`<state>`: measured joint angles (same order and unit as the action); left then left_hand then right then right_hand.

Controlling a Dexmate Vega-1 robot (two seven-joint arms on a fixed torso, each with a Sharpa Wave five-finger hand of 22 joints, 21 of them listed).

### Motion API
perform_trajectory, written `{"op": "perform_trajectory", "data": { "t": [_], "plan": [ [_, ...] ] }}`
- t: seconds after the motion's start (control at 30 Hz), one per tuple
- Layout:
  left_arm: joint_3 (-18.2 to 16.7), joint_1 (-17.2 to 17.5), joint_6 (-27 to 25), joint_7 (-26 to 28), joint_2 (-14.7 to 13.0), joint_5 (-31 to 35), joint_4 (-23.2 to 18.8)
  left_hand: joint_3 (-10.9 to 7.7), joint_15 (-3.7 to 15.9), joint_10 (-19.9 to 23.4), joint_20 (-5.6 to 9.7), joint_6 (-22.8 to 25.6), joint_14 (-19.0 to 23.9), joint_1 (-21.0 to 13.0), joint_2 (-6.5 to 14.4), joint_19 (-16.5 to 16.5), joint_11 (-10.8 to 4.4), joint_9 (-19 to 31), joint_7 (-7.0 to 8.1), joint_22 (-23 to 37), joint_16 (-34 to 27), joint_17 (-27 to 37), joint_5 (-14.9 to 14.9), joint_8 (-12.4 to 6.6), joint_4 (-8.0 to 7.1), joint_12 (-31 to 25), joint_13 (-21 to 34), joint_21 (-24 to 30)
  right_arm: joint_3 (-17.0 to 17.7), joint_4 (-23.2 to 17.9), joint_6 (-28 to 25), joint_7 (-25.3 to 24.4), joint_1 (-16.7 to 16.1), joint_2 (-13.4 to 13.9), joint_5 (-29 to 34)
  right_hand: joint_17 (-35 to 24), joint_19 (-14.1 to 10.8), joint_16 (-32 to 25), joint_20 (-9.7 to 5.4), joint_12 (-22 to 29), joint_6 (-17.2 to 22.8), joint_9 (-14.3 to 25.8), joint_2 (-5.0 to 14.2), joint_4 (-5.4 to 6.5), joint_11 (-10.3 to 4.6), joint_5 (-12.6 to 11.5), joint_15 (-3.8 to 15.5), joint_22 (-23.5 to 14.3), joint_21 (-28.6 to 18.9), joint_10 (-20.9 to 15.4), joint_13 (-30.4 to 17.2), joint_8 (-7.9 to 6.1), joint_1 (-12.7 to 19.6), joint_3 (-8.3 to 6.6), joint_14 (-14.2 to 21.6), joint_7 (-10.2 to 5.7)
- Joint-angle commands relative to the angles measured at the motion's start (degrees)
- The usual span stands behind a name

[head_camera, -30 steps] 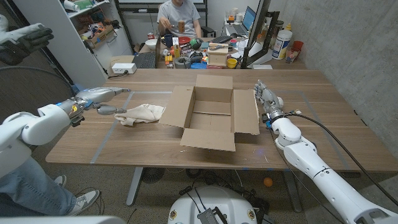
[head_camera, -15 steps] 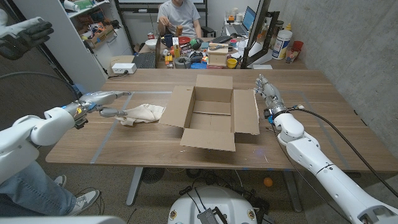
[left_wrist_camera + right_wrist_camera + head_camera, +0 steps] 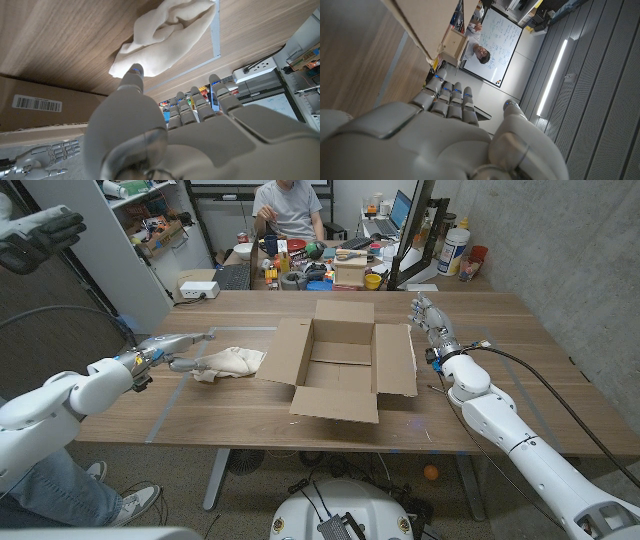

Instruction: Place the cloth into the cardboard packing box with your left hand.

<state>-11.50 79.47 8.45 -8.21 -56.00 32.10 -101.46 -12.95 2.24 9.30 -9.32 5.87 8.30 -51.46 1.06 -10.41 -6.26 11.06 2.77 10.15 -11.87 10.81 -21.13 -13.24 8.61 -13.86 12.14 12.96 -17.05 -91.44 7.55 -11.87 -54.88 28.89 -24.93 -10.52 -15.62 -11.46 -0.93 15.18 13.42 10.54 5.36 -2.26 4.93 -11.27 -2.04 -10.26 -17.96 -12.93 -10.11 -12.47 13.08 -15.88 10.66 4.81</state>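
A lab or workshop: behind the wooden worktop [image 3: 250, 415] a person [image 3: 288, 205] sits at a cluttered desk [image 3: 330, 265] with a laptop [image 3: 392, 215], beside parts shelves [image 3: 150, 225], a whiteboard [image 3: 497, 47] and bare concrete walls [image 3: 560, 250].

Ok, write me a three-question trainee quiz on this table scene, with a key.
1. True or false: the crumpled cream cloth already lies inside the open brown cardboard packing box.
2. Which robot hand is nearest the cloth: A) left robot hand B) right robot hand?
3. Fill in: the box's flaps are ____.

Key: 1 false, it lies on the wooden table beside the box; 2 A; 3 open.
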Motion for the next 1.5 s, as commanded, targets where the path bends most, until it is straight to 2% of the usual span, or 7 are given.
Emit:
{"op": "perform_trajectory", "data": {
  "t": [0.03,0.3,0.53,0.67,1.03,1.27,1.5],
  "plan": [
    [11.92,-10.57,-1.41,-0.52,-2.66,-2.29,4.12,0.03,0.26,0.84,-0.30,0.63,0.82,-0.42,-0.13,0.03,0.03,0.17,0.14,0.03,-0.34,0.14,0.18,-0.53,-0.07,-0.18,0.09,0.12,0.17,0.87,0.49,0.47,0.44,0.08,-0.03,-0.10,-0.55,-0.10,-0.20,-0.07,0.61,0.10,0.13,-0.07,0.13,-0.11,-0.08,-0.21,0.22,-0.47,-0.23,0.36,-0.32,0.28,0.71,-0.20],
    [16.81,-13.94,-3.32,-3.04,-4.42,-2.07,2.91,0.09,0.09,0.78,-1.22,0.48,1.03,-0.49,-0.31,-0.09,-0.21,0.18,0.40,0.05,-0.30,0.17,0.21,-0.36,-0.20,0.00,0.11,-0.03,0.83,0.70,-0.06,-0.20,0.32,-0.03,-0.61,-0.10,-0.59,-0.01,-0.23,-0.18,0.71,0.11,0.15,-0.06,0.20,-0.13,0.15,-0.21,0.37,-0.62,-0.24,0.43,-0.35,0.29,0.72,-0.33],
    [15.42,-11.21,-7.34,-5.27,-7.30,-2.53,-0.83,0.13,-0.36,-0.26,-2.09,-0.78,0.20,-0.67,-0.52,0.07,-0.15,0.19,0.55,0.07,0.16,0.21,0.22,0.28,-0.32,0.58,0.15,-0.34,0.47,1.16,-0.67,-0.20,1.62,-0.53,-0.56,-0.10,-0.58,0.04,-0.20,-0.27,0.80,0.12,0.19,-0.06,0.15,-0.14,0.06,-0.22,0.50,-0.74,-0.24,0.48,-0.37,0.29,0.78,-0.28],
    [14.27,-9.17,-9.65,-4.99,-8.07,-2.47,-1.95,0.39,-3.12,-0.59,-2.85,-1.41,0.22,-0.44,-0.88,0.24,-0.09,0.23,0.97,0.13,0.23,0.27,0.29,0.61,-0.61,0.83,0.21,-0.63,0.02,1.89,-1.10,0.17,2.49,-0.83,-0.49,-0.10,-0.60,0.03,-0.17,-0.29,0.83,0.12,0.22,-0.04,0.22,-0.15,0.06,-0.22,0.58,-0.91,-0.25,0.52,-0.38,0.29,0.90,-0.35],
    [14.86,-7.35,-11.88,-3.65,-7.77,-3.92,-0.42,0.99,-5.11,-1.42,-3.05,-2.51,0.71,0.39,-1.48,-0.36,0.35,0.30,1.70,0.28,0.15,0.33,0.32,1.09,-1.20,1.22,0.31,-0.60,-0.85,4.13,-2.38,0.91,3.81,-1.54,-0.47,-0.11,-0.63,0.06,-0.06,-0.40,1.14,0.13,0.31,-0.03,0.24,-0.17,-0.15,-0.23,0.80,-1.20,-0.26,0.53,-0.40,0.28,1.09,-0.45],
    [17.78,-9.98,-10.87,-3.62,-6.99,-5.19,2.21,1.09,-5.04,-1.36,-3.05,-2.46,0.89,0.53,-1.56,-0.62,0.19,0.31,1.74,0.31,0.11,0.34,0.30,1.07,-1.31,1.20,0.33,-0.55,-0.86,5.00,-1.67,1.62,4.58,-1.56,-0.15,-0.11,-0.71,0.08,-0.08,-0.43,1.24,0.13,0.35,-0.05,0.20,-0.17,-0.08,-0.24,0.89,-1.43,-0.26,0.57,-0.38,0.26,1.19,-0.45],
    [22.76,-14.94,-8.96,-4.48,-5.28,-4.91,5.71,1.16,-4.82,-1.32,-3.05,-2.13,1.10,0.62,-1.59,-0.87,0.31,0.33,1.91,0.34,0.07,0.35,0.28,0.94,-1.41,1.18,0.36,-0.51,-0.56,5.82,-1.66,1.97,4.60,-1.31,-0.26,-0.10,-0.82,0.11,-0.11,-0.45,1.51,0.13,0.35,-0.10,0.13,-0.19,-0.06,-0.25,0.99,-1.71,-0.27,0.54,-0.32,0.24,1.31,-0.50]
  ]
}}
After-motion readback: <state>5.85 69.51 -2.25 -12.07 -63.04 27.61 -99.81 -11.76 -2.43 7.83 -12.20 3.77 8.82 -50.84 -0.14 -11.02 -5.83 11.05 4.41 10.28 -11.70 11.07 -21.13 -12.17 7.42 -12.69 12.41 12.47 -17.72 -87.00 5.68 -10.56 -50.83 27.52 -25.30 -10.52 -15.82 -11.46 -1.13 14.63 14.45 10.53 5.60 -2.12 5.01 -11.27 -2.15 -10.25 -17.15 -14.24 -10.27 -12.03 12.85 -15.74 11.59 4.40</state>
